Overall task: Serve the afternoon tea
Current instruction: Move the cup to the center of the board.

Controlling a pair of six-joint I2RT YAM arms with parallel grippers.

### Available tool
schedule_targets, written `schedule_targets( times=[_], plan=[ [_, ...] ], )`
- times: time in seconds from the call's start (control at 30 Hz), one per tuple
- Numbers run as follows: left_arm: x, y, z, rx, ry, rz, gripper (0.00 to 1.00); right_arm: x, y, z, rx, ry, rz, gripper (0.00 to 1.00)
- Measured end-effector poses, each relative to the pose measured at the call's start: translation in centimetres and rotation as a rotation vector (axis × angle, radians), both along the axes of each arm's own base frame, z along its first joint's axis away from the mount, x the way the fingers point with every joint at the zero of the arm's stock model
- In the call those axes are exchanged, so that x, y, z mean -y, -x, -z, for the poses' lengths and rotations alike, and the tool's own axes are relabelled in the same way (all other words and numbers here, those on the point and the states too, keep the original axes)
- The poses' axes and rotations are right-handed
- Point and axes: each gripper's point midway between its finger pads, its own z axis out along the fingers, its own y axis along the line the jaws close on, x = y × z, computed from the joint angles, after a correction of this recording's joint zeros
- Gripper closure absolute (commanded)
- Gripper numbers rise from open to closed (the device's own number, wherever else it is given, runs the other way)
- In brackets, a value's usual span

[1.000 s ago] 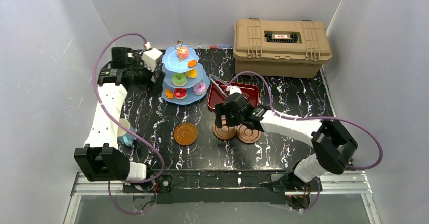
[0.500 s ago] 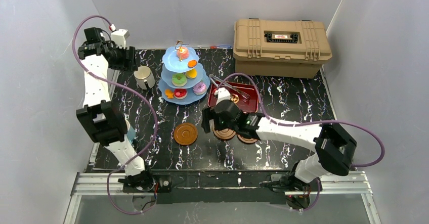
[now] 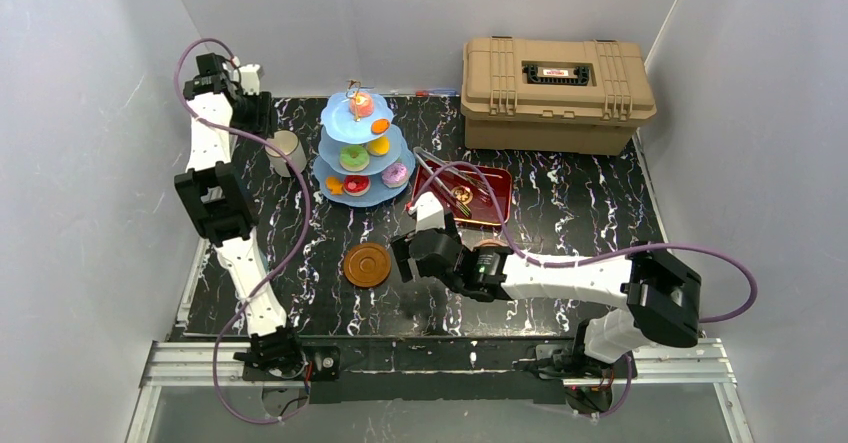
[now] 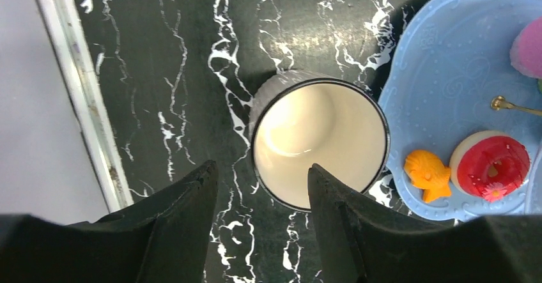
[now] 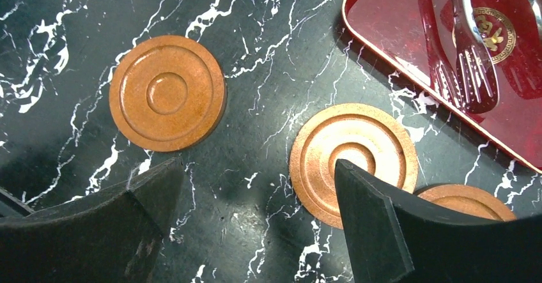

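**Q:** What has changed on the left?

**A:** One second ago the left gripper (image 4: 261,174) is higher and away from the cup (image 4: 319,139). Now it has come down and hangs tilted near it, jaws part open, holding nothing. The cup stands upright and empty on the table (image 4: 160,72), just beside the bottom tier of the stand (image 4: 441,91). Whether rim and tier touch cannot be told.

**Q:** And on the right?

**A:** The right gripper (image 5: 259,168) has swung leftward, away from the tray (image 5: 390,27). It now hovers over bare table between the lone saucer (image 5: 167,92) and the middle saucer (image 5: 353,161). Its jaws are released and empty. A third saucer (image 5: 470,200) lies just beside the middle one, partly hidden by a finger. All three lie flat.

**Q:** What does this mean for the service?

**A:** Judged from the layout, the cakes are already on the stand and the saucers are set out. No cup sits on a saucer yet. The cup stands well apart from every saucer, so it probably needs carrying to one, or a saucer needs bringing to it. Both grippers are free for either move. The second cup is not visible in these views.
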Motion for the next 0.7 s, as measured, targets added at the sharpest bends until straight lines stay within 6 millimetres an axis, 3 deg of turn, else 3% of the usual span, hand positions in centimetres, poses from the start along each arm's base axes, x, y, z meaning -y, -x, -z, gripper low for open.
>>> schedule_targets(
  times=[0.23, 0.5, 0.7],
  plan=[
    [1.5, 0.6, 1.9, -0.053, 0.005, 0.020, 0.52, 0.9, 0.0, 0.5, 0.029, 0.036, 0.015, 0.05],
    [1.1, 0.8, 2.4, -0.070, -0.016, 0.008, 0.79, 1.1, -0.2, -0.2, 0.043, 0.026, 0.030, 0.03],
    [0.8, 2.3, 4.3, -0.117, -0.024, -0.008, 0.74, 1.2, -0.2, -0.8, 0.050, 0.011, 0.033, 0.02]
  ],
)
